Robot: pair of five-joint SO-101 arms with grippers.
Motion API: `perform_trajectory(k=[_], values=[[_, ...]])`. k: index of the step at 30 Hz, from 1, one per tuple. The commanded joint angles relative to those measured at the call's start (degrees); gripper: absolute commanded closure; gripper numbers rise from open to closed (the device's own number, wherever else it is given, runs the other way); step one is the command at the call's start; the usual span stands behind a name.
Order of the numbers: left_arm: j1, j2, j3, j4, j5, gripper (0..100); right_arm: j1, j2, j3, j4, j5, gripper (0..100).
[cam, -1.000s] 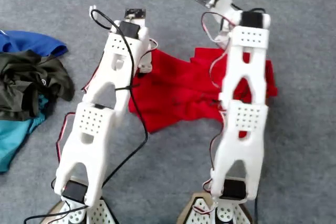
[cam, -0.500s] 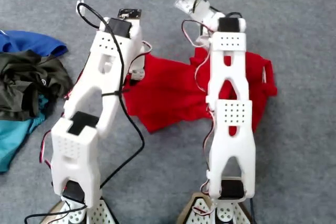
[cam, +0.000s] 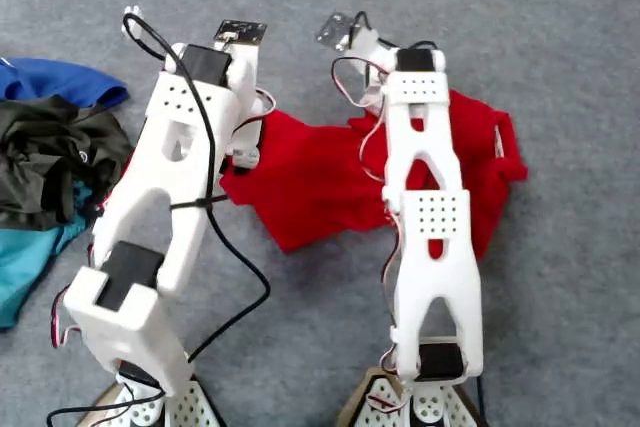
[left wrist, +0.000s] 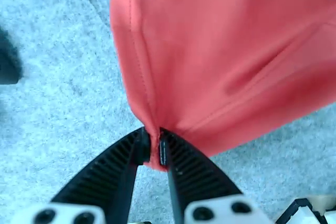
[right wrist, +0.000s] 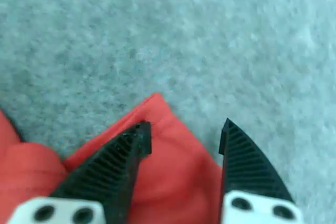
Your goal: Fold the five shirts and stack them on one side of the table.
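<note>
A red shirt lies crumpled on the grey table between my two arms. My left gripper is shut on a hemmed fold of the red shirt, at the cloth's left edge in the high view, where the left gripper is raised above the table. My right gripper is open just above a corner of the red shirt, one finger over the cloth, the other at its edge. Grey table shows beyond that corner.
At the table's left edge lies a pile of other shirts: a blue one, a dark olive one and a teal one. Bare grey table lies right of the arms and in front of the red shirt.
Both arms have swung to the left. The left gripper has dragged the red shirt's left edge leftward with it, and the cloth has shifted and bunched.
</note>
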Motion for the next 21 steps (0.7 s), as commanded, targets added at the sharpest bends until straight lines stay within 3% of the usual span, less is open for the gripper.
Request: perform_trajectory(k=[1,6,13,16,21], values=[[-0.62,-5.58,0.97,0.62,-0.53,98,-2.15,1.01,-1.01,-0.62,3.43,76.6],[-0.62,-6.99,2.37,0.62,-0.53,98,-2.15,2.95,-1.01,-1.41,6.68,77.3],[-2.99,-6.9,2.02,0.62,-0.53,98,-1.36,3.03,-1.89,-0.88,7.38,98.4],[-5.27,-6.9,2.02,0.53,-0.53,98,-0.4,2.51,-4.62,2.2,7.03,99.0],[-7.21,-7.25,1.85,-1.49,-0.18,98,3.21,2.51,-16.84,5.71,-0.35,99.1]])
